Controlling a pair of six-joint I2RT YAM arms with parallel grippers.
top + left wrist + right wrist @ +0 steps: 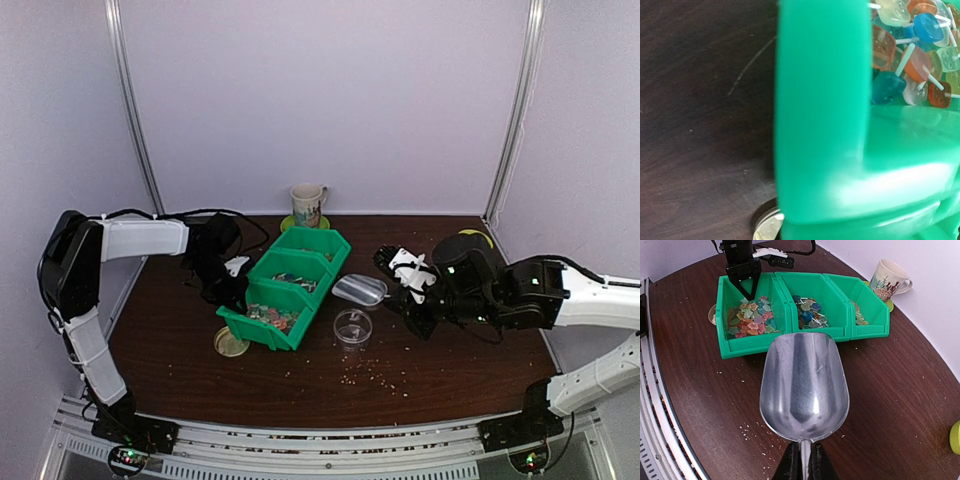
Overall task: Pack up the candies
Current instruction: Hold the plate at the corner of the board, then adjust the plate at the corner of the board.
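Two robot arms reach over a dark wooden table that carries three green bins set side by side. The left gripper is clamped on the left wall of the end bin, its jaws nearly together. The right gripper is closed tight on the handle of a single empty metal scoop, held to the right of the row. One mug stands behind the bins; it carries a reddish and green plant design, and any lettering is too small to read. One clear plastic cup sits upright near the end bin, and one round tan lid lies partly under that bin. The candies lie in all three bins. They are small translucent pieces in orange, yellow, green and blue, star-like in the end bin and on white sticks in the middle one. Pale crumbs dot the table.
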